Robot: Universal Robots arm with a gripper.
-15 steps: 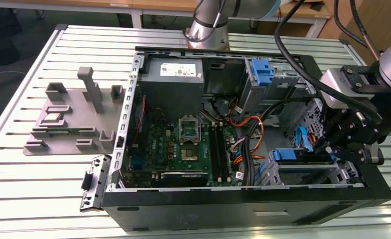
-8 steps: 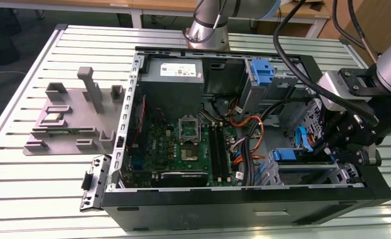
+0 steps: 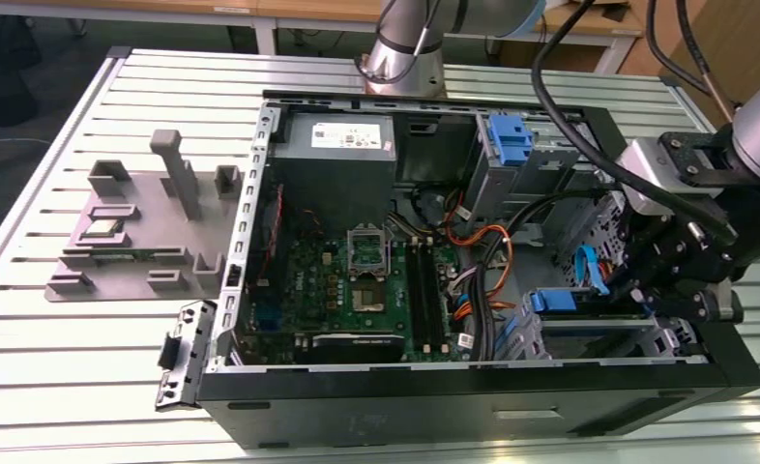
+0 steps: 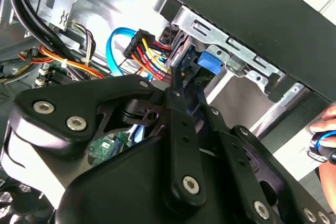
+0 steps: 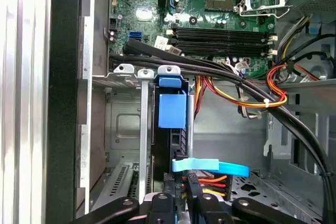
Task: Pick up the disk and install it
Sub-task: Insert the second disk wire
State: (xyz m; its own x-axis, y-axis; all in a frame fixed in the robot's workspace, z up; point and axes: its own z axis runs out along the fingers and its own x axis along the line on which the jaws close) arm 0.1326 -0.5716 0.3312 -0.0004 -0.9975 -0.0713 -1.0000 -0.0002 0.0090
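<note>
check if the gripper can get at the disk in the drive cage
Probably yes: the gripper sits right at the near end of the disk in the cage, with just a blue cable crossing beside it.

The case lies on the table; a fixture stands at its exterior view's left, the disk inside the cage

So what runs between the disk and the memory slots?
Thick black cables cross between the disk and the memory slots, seen in the first wrist view.
</note>
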